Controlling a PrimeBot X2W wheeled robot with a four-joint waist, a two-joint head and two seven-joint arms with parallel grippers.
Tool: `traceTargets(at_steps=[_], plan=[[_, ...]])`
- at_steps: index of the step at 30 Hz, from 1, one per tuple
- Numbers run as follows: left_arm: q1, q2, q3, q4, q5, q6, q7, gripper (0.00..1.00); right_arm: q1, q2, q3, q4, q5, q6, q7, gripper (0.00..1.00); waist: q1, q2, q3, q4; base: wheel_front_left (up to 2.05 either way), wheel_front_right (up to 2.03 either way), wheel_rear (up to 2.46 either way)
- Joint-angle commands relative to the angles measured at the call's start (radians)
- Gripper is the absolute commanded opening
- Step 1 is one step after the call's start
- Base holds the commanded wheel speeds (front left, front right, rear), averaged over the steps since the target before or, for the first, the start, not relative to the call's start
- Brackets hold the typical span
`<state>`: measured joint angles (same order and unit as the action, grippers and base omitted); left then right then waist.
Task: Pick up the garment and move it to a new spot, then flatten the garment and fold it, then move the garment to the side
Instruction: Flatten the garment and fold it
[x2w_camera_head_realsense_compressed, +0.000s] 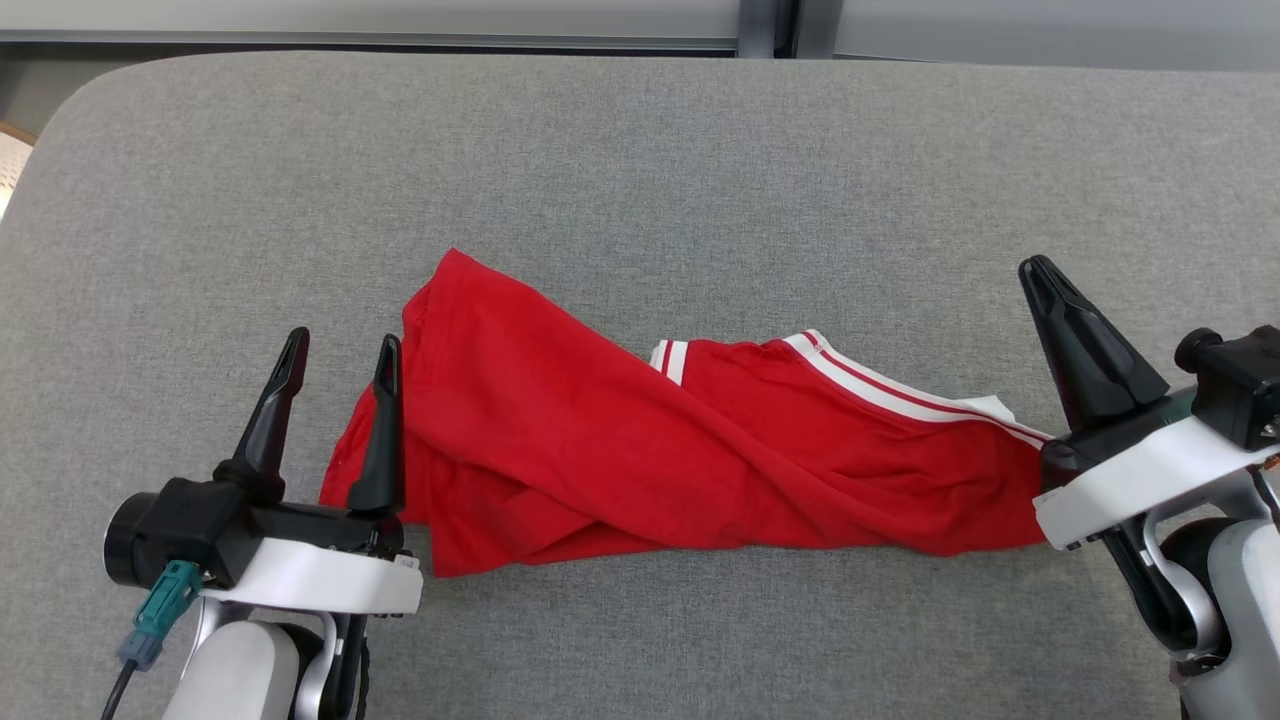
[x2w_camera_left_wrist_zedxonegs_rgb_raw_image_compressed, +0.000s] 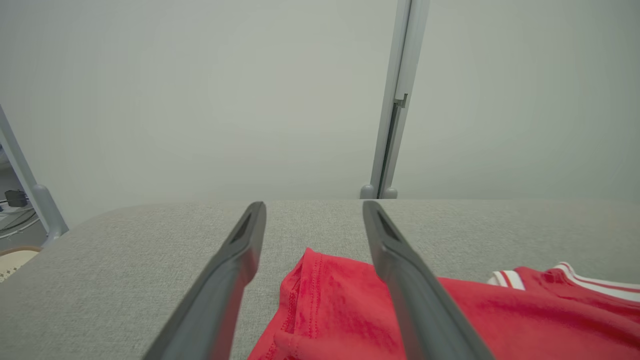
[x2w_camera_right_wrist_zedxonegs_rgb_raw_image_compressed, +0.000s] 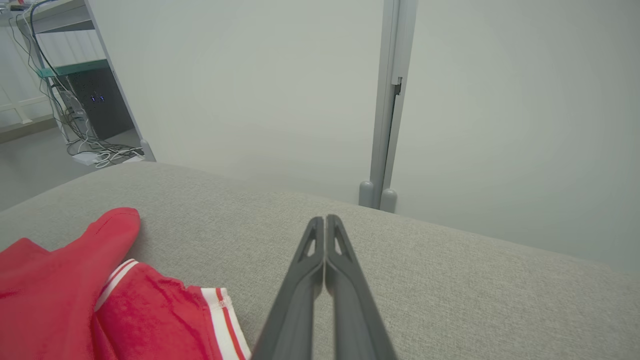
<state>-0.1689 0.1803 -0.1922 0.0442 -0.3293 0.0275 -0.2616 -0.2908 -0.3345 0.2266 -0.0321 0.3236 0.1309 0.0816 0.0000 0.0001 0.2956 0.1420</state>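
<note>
A red garment (x2w_camera_head_realsense_compressed: 640, 450) with white stripes lies crumpled and stretched sideways on the grey padded table (x2w_camera_head_realsense_compressed: 640, 170). My left gripper (x2w_camera_head_realsense_compressed: 340, 355) stands open at the garment's left end, its right finger over the red cloth (x2w_camera_left_wrist_zedxonegs_rgb_raw_image_compressed: 330, 300), nothing held between the fingers. My right gripper (x2w_camera_head_realsense_compressed: 1040, 270) is shut with its fingers pressed together, empty, just past the garment's right end (x2w_camera_right_wrist_zedxonegs_rgb_raw_image_compressed: 165, 320), which lies to its left in the right wrist view.
A pale wall panel with a grey post (x2w_camera_left_wrist_zedxonegs_rgb_raw_image_compressed: 395, 100) stands behind the table's far edge. A rack with cables (x2w_camera_right_wrist_zedxonegs_rgb_raw_image_compressed: 85, 100) sits on the floor beyond the table's left side. Bare grey surface spreads behind and in front of the garment.
</note>
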Motion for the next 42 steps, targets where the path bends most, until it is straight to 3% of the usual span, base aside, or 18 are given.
traceTargets(at_steps=[1, 4, 5, 6, 14, 27, 42], plan=[[-0.013, 0.000, 0.007, 0.002, 0.011, -0.006, -0.004, 1.00, -0.001, 0.003, -0.009, 0.005, 0.000, 0.000, -0.013, 0.00, 0.0000, -0.0001, 0.000, -0.001, 0.00, 0.00, 0.00], [-0.015, -0.004, 0.015, 0.008, 0.017, -0.012, -0.004, 1.00, 0.002, 0.014, -0.012, 0.012, 0.005, 0.000, -0.030, 0.00, 0.0000, -0.0001, -0.007, -0.003, 0.00, 0.00, 0.00], [-0.007, -0.008, 0.020, 0.013, 0.021, -0.017, -0.004, 1.00, 0.006, 0.022, -0.017, 0.018, 0.003, 0.000, -0.043, 0.91, 0.0000, -0.0001, -0.016, -0.007, 0.00, 0.00, 0.00], [-0.002, -0.010, 0.023, 0.016, 0.021, -0.018, -0.004, 1.00, 0.009, 0.028, -0.024, 0.017, 0.001, 0.000, -0.054, 1.00, 0.0000, -0.0001, -0.023, -0.009, 0.00, 0.00, 0.00], [0.045, -0.005, 0.045, 0.041, 0.028, -0.021, -0.004, 1.00, 0.076, 0.063, -0.076, -0.004, -0.017, 0.000, -0.102, 1.00, 0.0000, -0.0001, -0.099, -0.040, 0.00, 0.00, 0.00], [0.175, 0.016, 0.053, 0.040, 0.011, -0.001, 0.018, 1.00, 0.357, 0.133, -0.154, -0.078, -0.029, 0.000, -0.071, 1.00, 0.0000, -0.0001, -0.237, -0.090, 0.00, 0.00, 0.00], [0.209, 0.030, 0.051, -0.012, 0.001, 0.018, 0.041, 1.00, 0.391, 0.138, -0.165, -0.118, -0.028, 0.000, -0.053, 1.00, 0.0000, -0.0001, -0.233, -0.098, 0.00, 0.00, 0.00]])
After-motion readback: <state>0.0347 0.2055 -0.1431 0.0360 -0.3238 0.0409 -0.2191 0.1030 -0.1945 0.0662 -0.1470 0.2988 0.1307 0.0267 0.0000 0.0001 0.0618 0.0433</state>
